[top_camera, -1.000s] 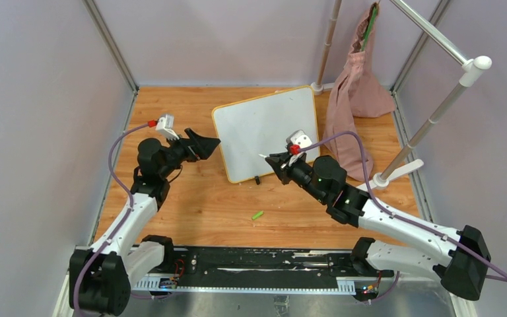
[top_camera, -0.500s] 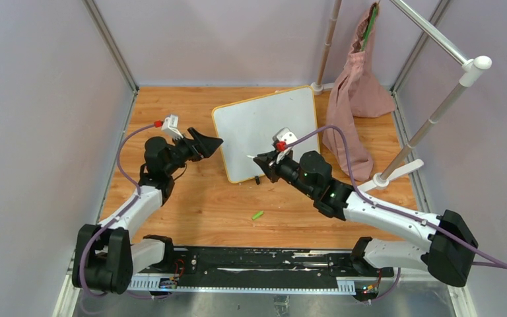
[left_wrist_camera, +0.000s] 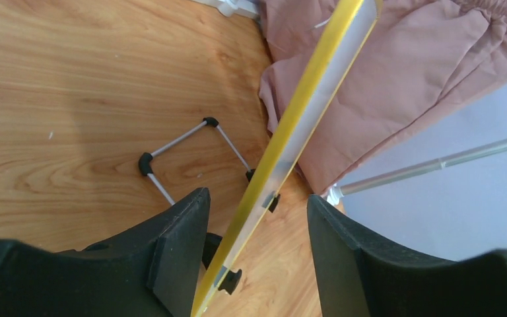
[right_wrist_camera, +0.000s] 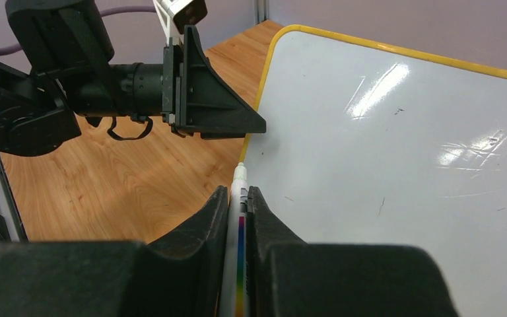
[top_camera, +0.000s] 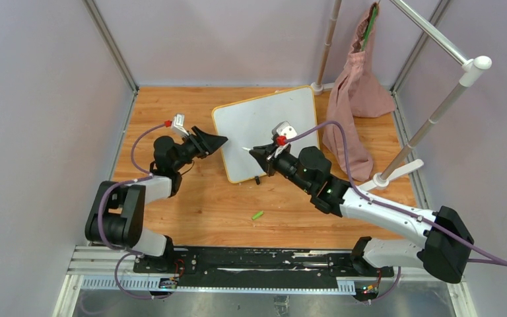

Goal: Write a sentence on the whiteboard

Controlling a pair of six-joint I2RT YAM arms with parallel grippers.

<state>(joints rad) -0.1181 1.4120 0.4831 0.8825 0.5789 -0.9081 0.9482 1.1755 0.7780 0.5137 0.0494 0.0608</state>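
The whiteboard (top_camera: 264, 125) stands tilted on the wooden floor, white with a thin yellow frame. My left gripper (top_camera: 222, 140) is open at its left edge. In the left wrist view the yellow frame (left_wrist_camera: 290, 125) runs between the two fingers, close to the left finger (left_wrist_camera: 178, 244) and apart from the other. My right gripper (top_camera: 256, 153) is shut on a white marker (right_wrist_camera: 239, 198) with a rainbow stripe. The marker's tip is in front of the board's surface (right_wrist_camera: 396, 145) near the left edge, just right of the left gripper (right_wrist_camera: 257, 125).
A small green cap (top_camera: 257, 215) lies on the floor in front of the board. A pink cloth bag (top_camera: 353, 99) hangs from a white rack (top_camera: 436, 112) at the back right. The board's wire stand (left_wrist_camera: 185, 139) sits behind it.
My right gripper has moved left across the board with the marker. My left gripper has moved right, up to the board's left edge.
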